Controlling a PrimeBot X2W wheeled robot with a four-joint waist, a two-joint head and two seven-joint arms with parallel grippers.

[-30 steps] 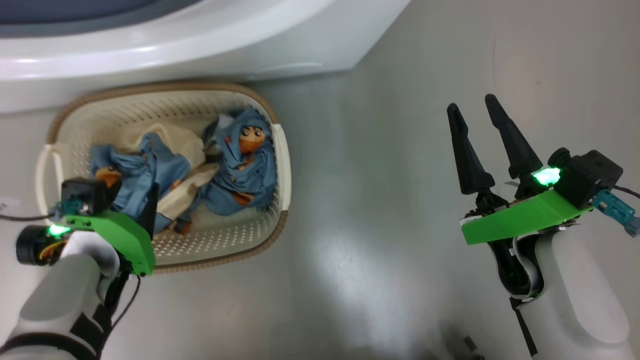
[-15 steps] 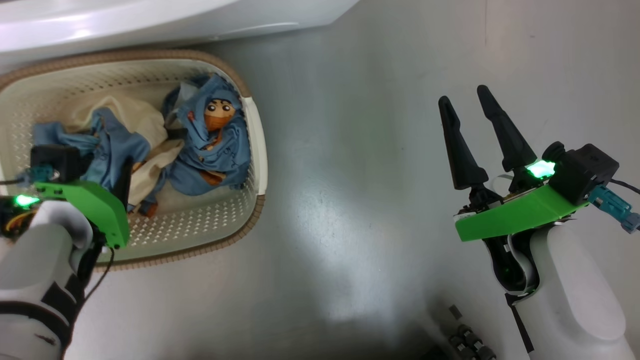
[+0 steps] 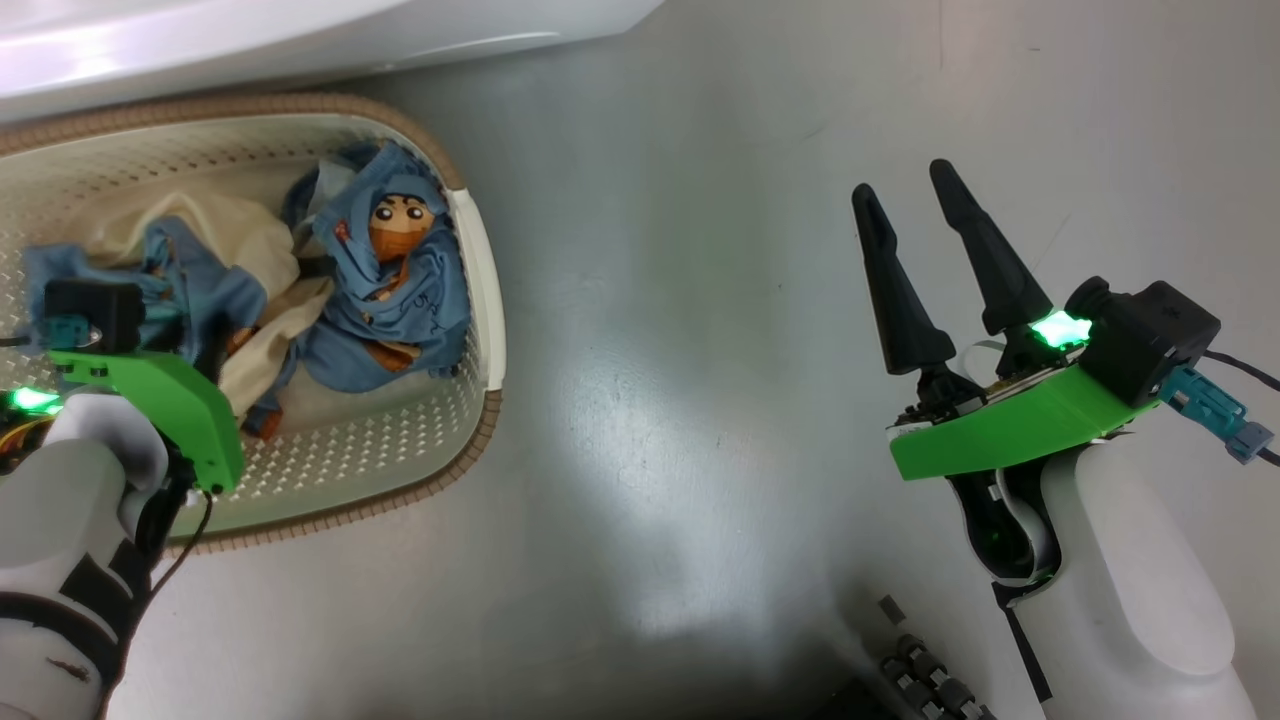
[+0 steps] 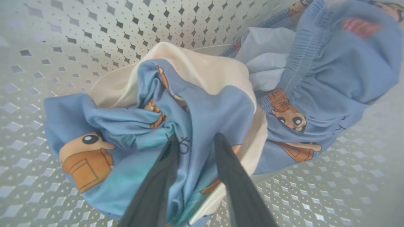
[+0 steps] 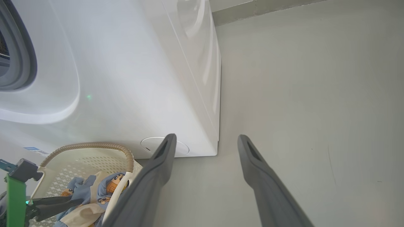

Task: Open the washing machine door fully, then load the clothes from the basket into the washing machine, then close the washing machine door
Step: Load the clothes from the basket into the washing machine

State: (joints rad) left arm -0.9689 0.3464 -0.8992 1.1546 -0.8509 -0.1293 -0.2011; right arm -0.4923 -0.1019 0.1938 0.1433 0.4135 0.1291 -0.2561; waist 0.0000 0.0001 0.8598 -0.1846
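The cream basket (image 3: 482, 300) stands on the floor against the white washing machine (image 3: 300, 30), with the blue and cream clothes (image 3: 400, 290) bunched inside it. My left gripper (image 4: 195, 142) reaches down into the basket, its two dark fingers closed in on a fold of blue cloth from the left-hand bundle. My right gripper (image 3: 903, 180) hovers open and holds nothing, over bare floor to the right of the basket. In the right wrist view, the right gripper (image 5: 206, 137) points at the washing machine (image 5: 126, 78) corner, the grey gasket (image 5: 19, 56) at far left. The washing machine door is out of view.
Grey floor (image 3: 680, 400) spreads between the basket and my right arm. A dark ridged part (image 3: 930, 680) sits at the head view's bottom edge. A round cover (image 5: 151, 145) marks the machine's lower front corner, just above the basket (image 5: 94, 146).
The head camera has shifted, so the basket sits further left and up. My left gripper's fingers have closed in on the blue cloth. The right gripper stays open.
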